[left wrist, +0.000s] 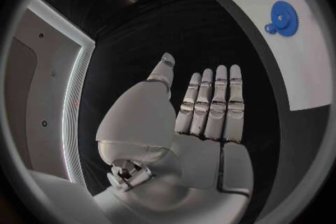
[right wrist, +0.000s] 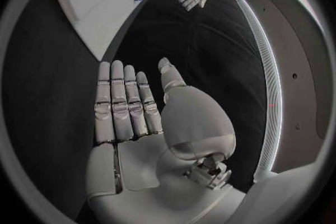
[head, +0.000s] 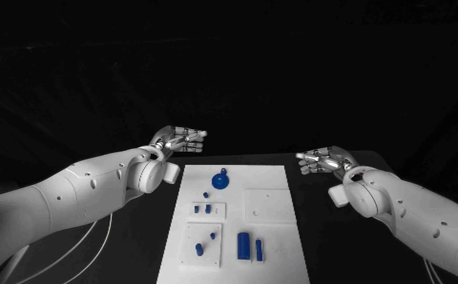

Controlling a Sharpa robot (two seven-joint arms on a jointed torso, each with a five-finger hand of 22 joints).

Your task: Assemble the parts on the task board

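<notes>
The white task board (head: 272,179) lies in the middle of the black table. A blue gear-shaped part (head: 220,180) sits near its far end, and small blue pegs (head: 202,209) and two blue cylinders (head: 249,245) lie nearer me. My left hand (head: 179,140) hovers off the board's far left corner, fingers straight and together, holding nothing. My right hand (head: 323,159) hovers off the board's right edge, also flat and holding nothing. The left wrist view shows my left hand (left wrist: 203,109) flat, with the blue gear (left wrist: 283,17) on the board (left wrist: 301,73) beyond. My right hand (right wrist: 129,109) is flat too.
Raised white square plates (head: 266,205) lie on the board, one beside the pegs. Black table surrounds the board on both sides. White cables (head: 67,249) run under my left arm. In each wrist view the other hand shows far across the table.
</notes>
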